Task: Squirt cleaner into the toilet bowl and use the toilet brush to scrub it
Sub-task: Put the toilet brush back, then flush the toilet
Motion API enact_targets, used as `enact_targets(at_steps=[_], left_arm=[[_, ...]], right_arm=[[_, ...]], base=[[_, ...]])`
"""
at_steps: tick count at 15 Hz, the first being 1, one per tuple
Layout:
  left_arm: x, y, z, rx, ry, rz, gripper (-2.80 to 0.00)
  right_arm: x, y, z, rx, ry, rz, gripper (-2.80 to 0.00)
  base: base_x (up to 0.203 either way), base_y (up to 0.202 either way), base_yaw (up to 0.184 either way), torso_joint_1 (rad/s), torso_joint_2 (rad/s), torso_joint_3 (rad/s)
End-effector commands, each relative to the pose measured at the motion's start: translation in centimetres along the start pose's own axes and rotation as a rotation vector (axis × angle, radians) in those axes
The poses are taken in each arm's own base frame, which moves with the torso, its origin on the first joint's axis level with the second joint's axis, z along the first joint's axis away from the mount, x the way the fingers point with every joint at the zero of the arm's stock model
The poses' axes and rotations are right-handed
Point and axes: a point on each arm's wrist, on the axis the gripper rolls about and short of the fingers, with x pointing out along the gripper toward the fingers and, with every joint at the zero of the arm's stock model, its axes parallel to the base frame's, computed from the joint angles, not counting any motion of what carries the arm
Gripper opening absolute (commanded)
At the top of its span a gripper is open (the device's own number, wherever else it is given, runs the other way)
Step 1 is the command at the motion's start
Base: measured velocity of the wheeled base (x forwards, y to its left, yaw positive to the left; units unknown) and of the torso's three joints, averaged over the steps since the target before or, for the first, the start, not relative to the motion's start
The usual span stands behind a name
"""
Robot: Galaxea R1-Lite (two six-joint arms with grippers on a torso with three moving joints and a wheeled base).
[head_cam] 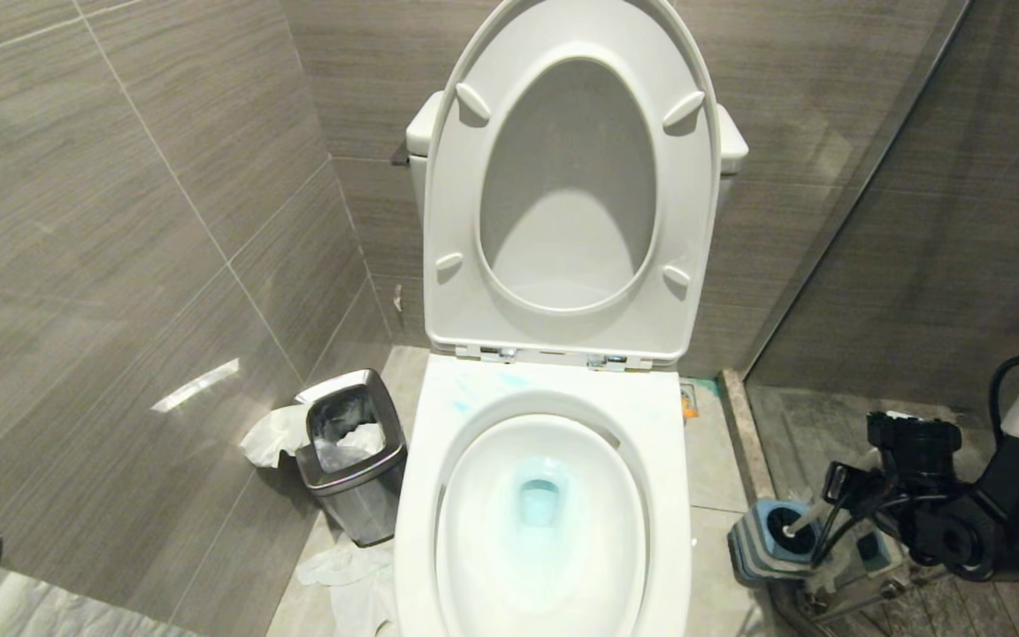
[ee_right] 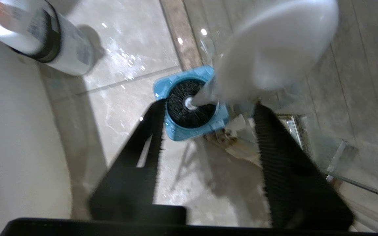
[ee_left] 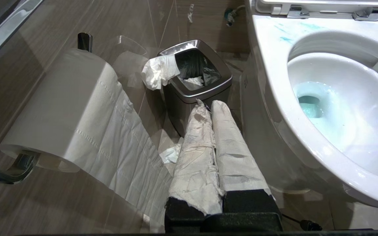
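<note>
The toilet bowl (head_cam: 492, 540) is open, its seat and lid raised, and the water in it is tinted pale blue. Thin blue smears of cleaner (head_cam: 472, 400) mark the rim behind it. On the floor to the bowl's right, the toilet brush (ee_right: 267, 55) stands in its blue holder (ee_right: 172, 86), black bristles down and white handle rising. My right gripper (ee_right: 210, 105) hangs just above it, open, fingers wide on either side and holding nothing. In the head view it is at the lower right (head_cam: 846, 504) beside the holder (head_cam: 755, 550). My left gripper (ee_left: 210, 104) is shut and empty, its fingers wrapped in white.
A square steel waste bin (head_cam: 352, 460) with tissue stands left of the toilet, with more paper on the floor around it. A toilet-paper roll (ee_left: 64, 98) hangs on the left wall. A white bottle with an orange top (ee_right: 44, 42) stands by the toilet base. A glass partition (head_cam: 916, 221) closes the right.
</note>
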Motion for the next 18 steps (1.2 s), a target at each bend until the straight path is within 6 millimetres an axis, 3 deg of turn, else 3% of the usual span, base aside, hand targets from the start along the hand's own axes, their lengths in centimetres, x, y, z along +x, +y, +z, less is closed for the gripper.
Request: enact_targets(at_steps=[1,6,10,14,18], left_arm=[[0.0,0.0,0.0,0.0,0.0,0.001,-2.8],[0.0,0.0,0.0,0.0,0.0,0.0,-2.8],[0.0,0.0,0.0,0.0,0.0,0.0,-2.8],[0.0,0.0,0.0,0.0,0.0,0.0,-2.8],[0.0,0.0,0.0,0.0,0.0,0.0,-2.8]], right_arm=[[-1.4,-0.5,-0.3,-0.009,-0.03,0.026,0.0],[-6.5,-1.8,-1.8,-0.065,-0.047,0.207,0.0],[-10.5,-2.6,-1.0,-0.154,-0.137,0.269,0.0],[-12.8,-2.0,3.1,-0.16,-0.368,0.38,0.0],[-14.9,-1.2,7.7,-0.215,-0.491,0.413,0.0]], base=[[0.0,0.0,0.0,0.0,0.0,0.0],[0.0,0.0,0.0,0.0,0.0,0.0],[0.0,0.0,0.0,0.0,0.0,0.0],[0.0,0.0,0.0,0.0,0.0,0.0],[0.0,0.0,0.0,0.0,0.0,0.0]])
